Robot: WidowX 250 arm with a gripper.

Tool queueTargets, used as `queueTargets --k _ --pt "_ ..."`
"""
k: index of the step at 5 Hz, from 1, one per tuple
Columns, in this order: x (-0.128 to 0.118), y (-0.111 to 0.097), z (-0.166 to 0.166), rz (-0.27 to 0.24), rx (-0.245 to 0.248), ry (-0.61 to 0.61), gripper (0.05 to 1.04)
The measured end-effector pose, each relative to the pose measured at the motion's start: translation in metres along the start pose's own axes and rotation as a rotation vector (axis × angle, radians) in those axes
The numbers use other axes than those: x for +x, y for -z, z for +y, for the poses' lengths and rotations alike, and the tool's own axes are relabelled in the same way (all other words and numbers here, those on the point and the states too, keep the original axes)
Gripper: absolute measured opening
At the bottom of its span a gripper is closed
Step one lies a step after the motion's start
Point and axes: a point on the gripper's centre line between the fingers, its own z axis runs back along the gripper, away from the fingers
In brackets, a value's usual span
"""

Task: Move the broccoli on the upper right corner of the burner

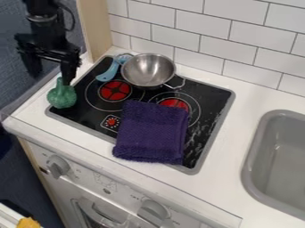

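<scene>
- Pincer (51, 79): located above the left edge of the worktop, pointing down; the fingers are apart, one of them against or just in front of the broccoli's stalk. Contact cannot be determined.
- Tiled wall (199, 26): white, along the back edge of the worktop.
- Worktop (223, 196): white; carries the cooktop and the sink.
- Cooktop (208, 140): black with a grey rim, set in the left part of the worktop; red heating zones are visible.
- Sink (256, 164): grey basin, recessed at the right of the worktop.
- Towel (152, 133): purple, folded; lies across the front rim of the cooktop, near the worktop's front edge, and partly covers the right-hand red zone.
- Pot (147, 70): metal, upright, at the back of the cooktop, near the worktop's back edge.
- Broccoli (62, 95): green, stalk up, at the cooktop's front left corner, near the worktop's left edge. Whether it is seated or raised cannot be determined.
- Blue utensil (108, 73): beside the pot, at the cooktop's back left corner.
</scene>
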Motion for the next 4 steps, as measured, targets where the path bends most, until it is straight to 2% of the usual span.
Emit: queueTargets --k 1,2,3,4 --pt "-0.0004 0.0059 -0.0054 0.02 -0.007 0.009 1.001" --pt "0.0016 0.0108 -0.0123 0.028 -0.003 0.026 0.957" --pt "0.0021 0.0128 -0.0126 0.028 -0.004 0.015 0.703" --pt "0.0025 0.0129 -0.0132 0.026 0.002 0.016 0.375"
